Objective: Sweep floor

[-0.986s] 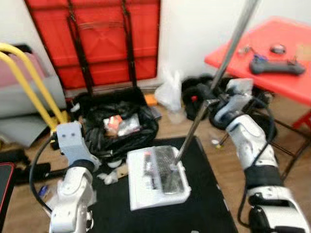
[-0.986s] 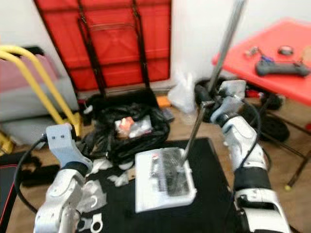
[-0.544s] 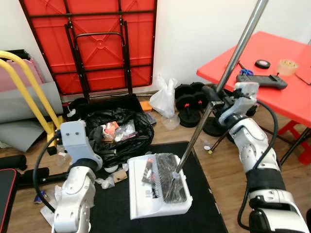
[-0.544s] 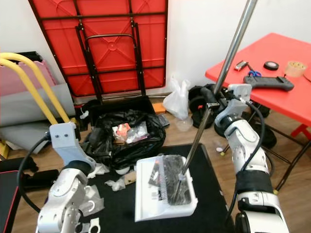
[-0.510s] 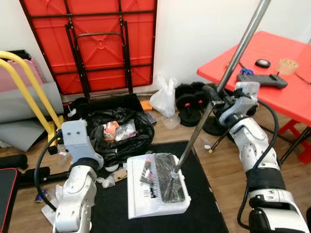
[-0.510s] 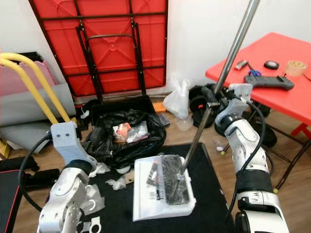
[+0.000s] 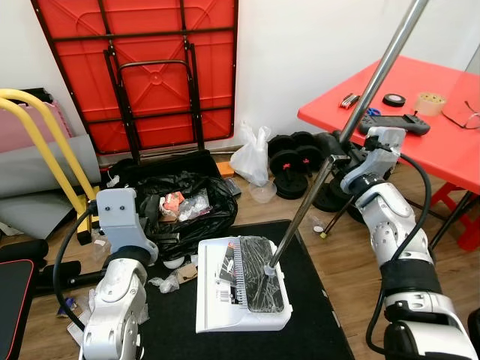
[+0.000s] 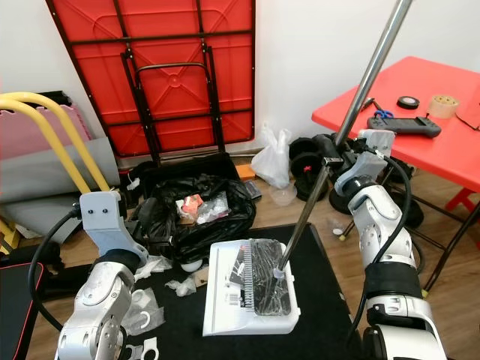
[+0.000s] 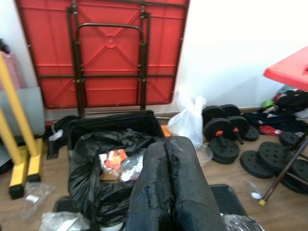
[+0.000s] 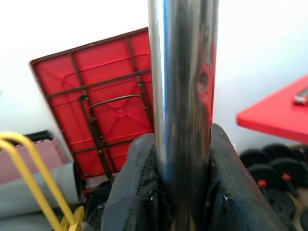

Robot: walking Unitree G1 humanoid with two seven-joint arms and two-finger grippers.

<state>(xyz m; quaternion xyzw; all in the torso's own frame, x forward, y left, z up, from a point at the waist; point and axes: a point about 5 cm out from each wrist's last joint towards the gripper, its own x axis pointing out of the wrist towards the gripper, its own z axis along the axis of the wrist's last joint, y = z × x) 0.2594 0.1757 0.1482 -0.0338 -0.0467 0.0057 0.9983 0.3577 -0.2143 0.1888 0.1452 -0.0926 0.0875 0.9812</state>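
Wooden floor (image 7: 352, 255) with black mat (image 7: 315, 315); right tool (image 10: 178, 192) grips sweeper pole (image 7: 330, 157), left tool (image 9: 168, 192) pressed together.

The two head eyes look forward and down from above, both taking in the white sweeper head (image 7: 241, 292) on the black mat (image 7: 307, 315) and the folded red table (image 8: 172, 67) at the wall; the left wrist camera looks along its closed claw (image 9: 169, 180) toward that same folded table; the right wrist camera sits very close behind the steel pole (image 10: 182, 110) pinched in its claw (image 10: 180, 192).
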